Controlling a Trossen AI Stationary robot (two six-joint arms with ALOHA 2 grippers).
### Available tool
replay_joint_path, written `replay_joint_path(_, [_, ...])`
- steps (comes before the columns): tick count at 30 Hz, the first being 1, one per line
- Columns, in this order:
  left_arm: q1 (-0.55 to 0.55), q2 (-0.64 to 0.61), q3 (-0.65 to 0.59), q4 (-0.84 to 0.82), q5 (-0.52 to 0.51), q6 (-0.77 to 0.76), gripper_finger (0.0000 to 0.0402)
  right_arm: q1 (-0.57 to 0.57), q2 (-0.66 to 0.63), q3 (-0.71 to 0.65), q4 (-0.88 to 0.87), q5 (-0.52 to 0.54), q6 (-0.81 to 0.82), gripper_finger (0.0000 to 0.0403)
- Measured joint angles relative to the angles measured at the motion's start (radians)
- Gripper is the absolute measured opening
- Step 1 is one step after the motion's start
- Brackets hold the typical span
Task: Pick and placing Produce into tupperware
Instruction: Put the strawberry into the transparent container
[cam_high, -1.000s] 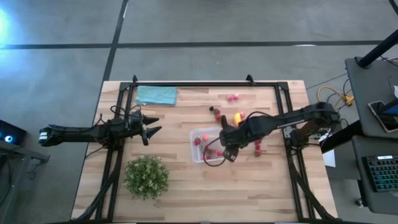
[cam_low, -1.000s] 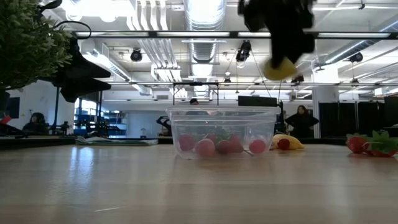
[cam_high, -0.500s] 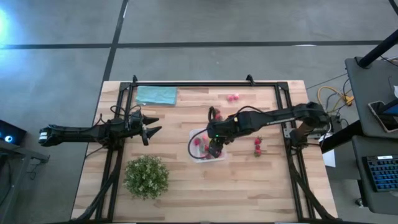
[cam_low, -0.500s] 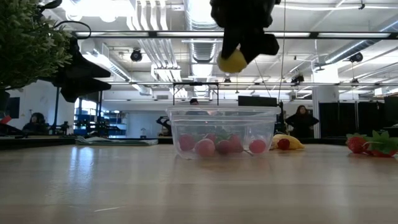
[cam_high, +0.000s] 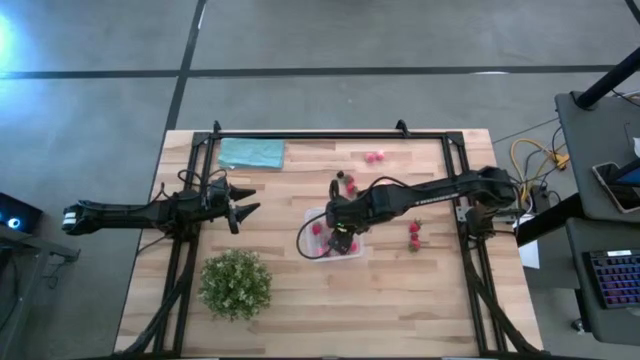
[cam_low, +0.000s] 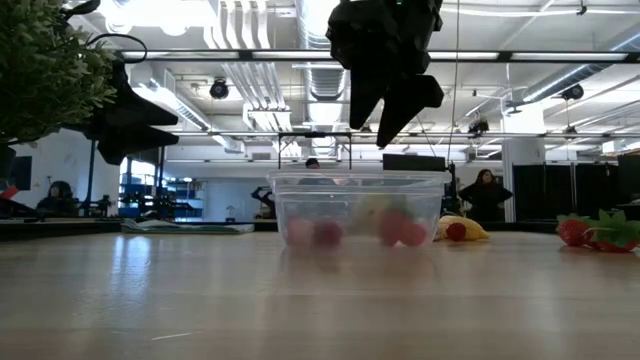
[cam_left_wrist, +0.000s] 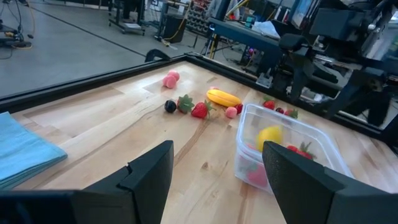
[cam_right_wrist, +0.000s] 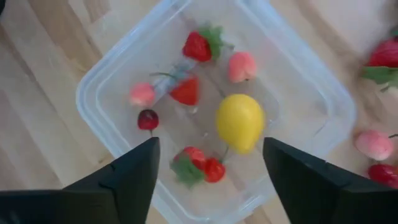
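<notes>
And it's away: the right claw (cam_low: 380, 110), which carried the small yellow lemon (cam_right_wrist: 240, 122) a moment ago, now hangs spread and empty above the clear square plastic tupperware (cam_right_wrist: 102, 81), lemon inside among the red strawberries (cam_right_wrist: 198, 46), while the banana waits on the wooden counter (cam_high: 400, 290).

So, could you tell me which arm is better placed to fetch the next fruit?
The right. Its gripper hangs open over the tupperware, near the banana and strawberries. The left gripper waits by the left side of the frame.
</notes>
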Motion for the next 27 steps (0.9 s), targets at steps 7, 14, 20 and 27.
replay_joint_path(7, [0.000, -0.001, 0.000, 0.000, 0.000, 0.000, 0.0233, -0.014, -0.036, 0.001, -0.253, 0.051, 0.079, 0.0319])
replay_joint_path(14, [0.000, 0.000, 0.000, 0.000, 0.000, 0.000, 0.0233, -0.012, -0.040, -0.015, -0.586, 0.053, 0.127, 0.0311])
replay_joint_path(20, [0.000, -0.002, 0.000, 0.000, 0.000, 0.000, 0.0233, -0.006, -0.086, -0.063, -0.573, 0.024, 0.172, 0.0304])
replay_joint_path(27, [0.000, -0.001, 0.000, 0.000, 0.000, 0.000, 0.0233, -0.006, -0.241, -0.221, -0.572, -0.026, 0.331, 0.0302])
